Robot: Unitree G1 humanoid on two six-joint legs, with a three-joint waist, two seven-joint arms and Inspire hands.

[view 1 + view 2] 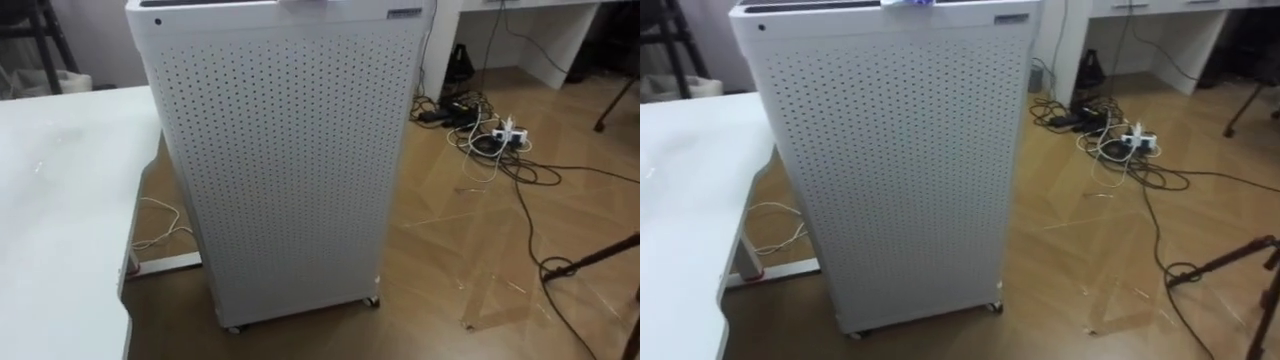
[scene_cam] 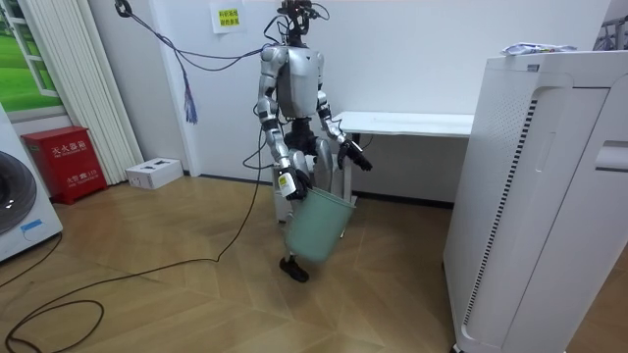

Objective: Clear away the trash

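Note:
Crumpled pale garbage [image 2: 535,47] lies on top of a tall white perforated appliance [image 1: 285,160]. In the eye views a scrap of it [image 1: 300,3] peeks over the appliance's top edge. In the room view I stand a couple of metres from that appliance, in front of a white desk [image 2: 412,124]. My right hand [image 2: 295,182], on the room view's left, is curled on the rim of a pale green bin [image 2: 319,227] that hangs tilted at my thigh. My left hand [image 2: 355,157] is held out at hip height with its fingers relaxed and nothing in it.
A white table [image 1: 60,210] fills the left of the eye views, close to the appliance. Cables and a power strip [image 1: 505,135] lie on the wooden floor to the right, and a dark stand leg [image 1: 595,260] crosses the lower right. A red box [image 2: 64,162] stands by the curtain.

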